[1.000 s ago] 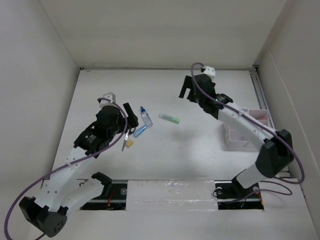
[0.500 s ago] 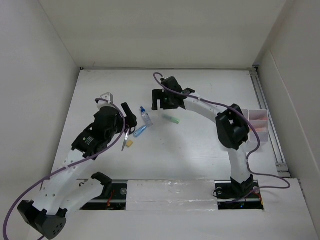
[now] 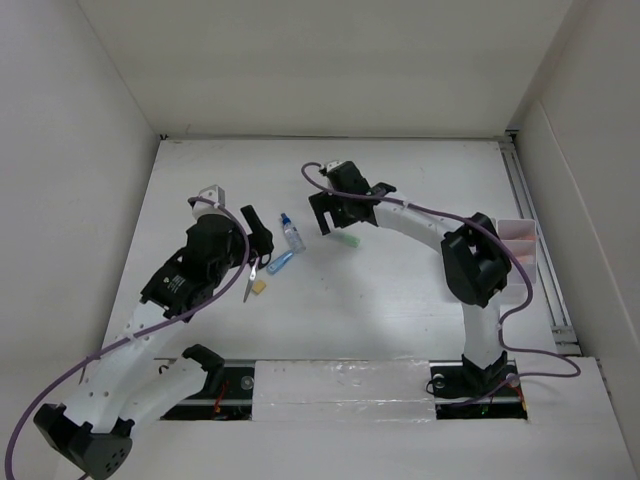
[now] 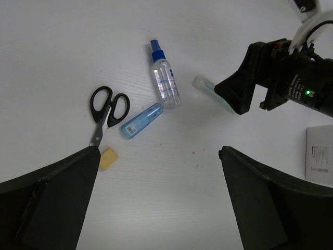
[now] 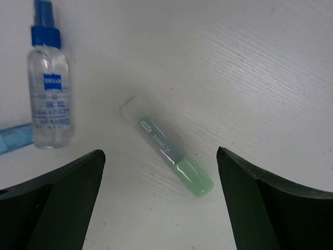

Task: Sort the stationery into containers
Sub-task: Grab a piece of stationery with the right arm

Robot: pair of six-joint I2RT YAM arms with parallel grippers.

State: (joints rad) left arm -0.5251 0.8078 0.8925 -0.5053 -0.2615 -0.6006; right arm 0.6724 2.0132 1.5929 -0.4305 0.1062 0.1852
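Observation:
My right gripper (image 3: 326,216) is open, low over the green marker (image 5: 168,149), which lies flat between and just ahead of its fingers; the marker also shows in the top view (image 3: 347,240). The blue-capped clear spray bottle (image 3: 292,235) lies left of it, and shows in the right wrist view (image 5: 49,92). A blue marker (image 4: 140,121), black-handled scissors (image 4: 106,111) and a yellow eraser (image 4: 108,158) lie together below the bottle. My left gripper (image 3: 258,234) is open and empty above the scissors. The white containers (image 3: 521,252) stand at the right edge.
White walls enclose the table at the back and both sides. A metal rail (image 3: 530,210) runs along the right edge behind the containers. The right arm's forearm stretches across the table's middle.
My right arm has swung from the back right over to the left and come down over the green marker. My left arm has barely moved.

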